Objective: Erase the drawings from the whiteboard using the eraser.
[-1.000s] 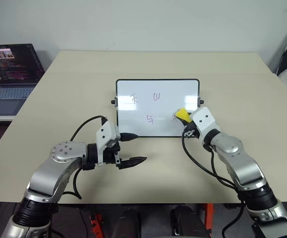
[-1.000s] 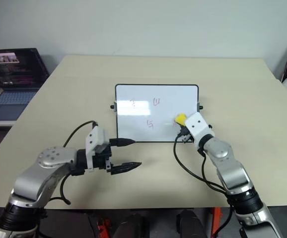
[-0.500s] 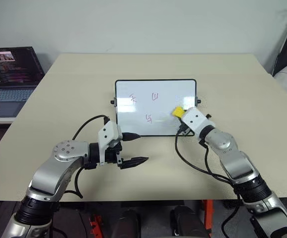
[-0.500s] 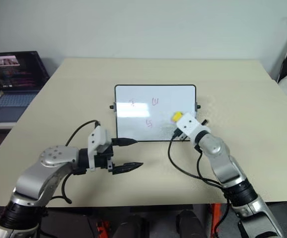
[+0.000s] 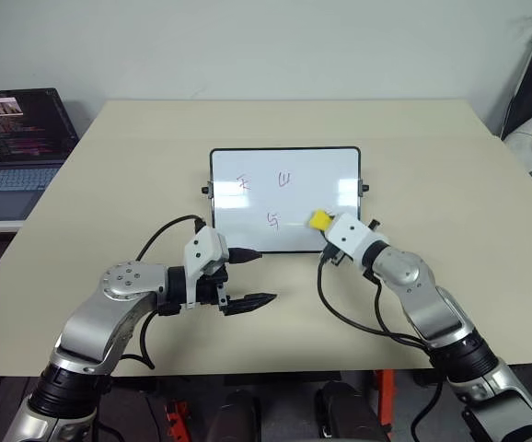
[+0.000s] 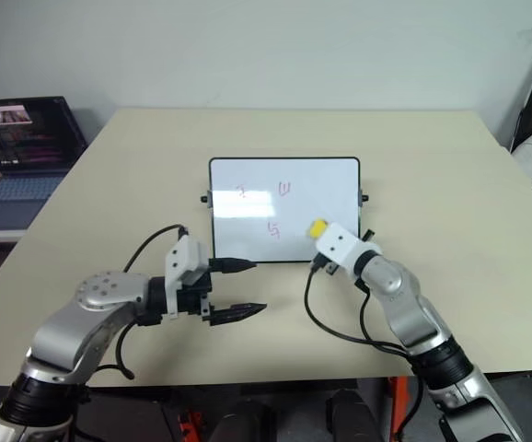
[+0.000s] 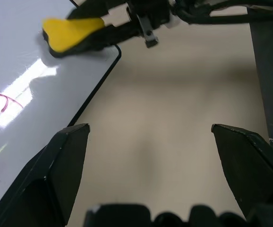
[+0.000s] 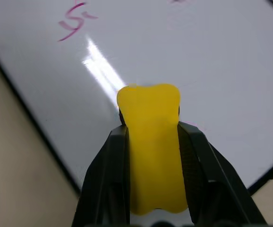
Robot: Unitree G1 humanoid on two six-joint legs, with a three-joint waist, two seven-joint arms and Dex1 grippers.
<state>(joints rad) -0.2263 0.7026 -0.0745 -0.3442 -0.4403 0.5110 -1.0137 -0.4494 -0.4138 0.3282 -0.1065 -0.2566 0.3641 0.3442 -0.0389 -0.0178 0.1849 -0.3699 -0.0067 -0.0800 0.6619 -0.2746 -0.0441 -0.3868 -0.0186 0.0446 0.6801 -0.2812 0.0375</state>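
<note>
The right gripper [image 5: 325,224], clamped on the eraser [image 5: 319,220], has slid leftward across the whiteboard [image 5: 284,199], from near its right edge toward the middle. The mark formerly beside the eraser at lower right is gone.

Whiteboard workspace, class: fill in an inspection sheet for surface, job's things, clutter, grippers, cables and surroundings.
Surface: beige table.
Job's things: whiteboard stands upright; pink drawings remain on it; yellow eraser over its lower right part.
Clutter: nothing seen.
Grippers: right gripper shut on the eraser; left gripper open, holding nothing, near the board's lower left corner.
Cables: black cables loop from both wrists.
Surroundings: open laptop on a side table, left.
</note>
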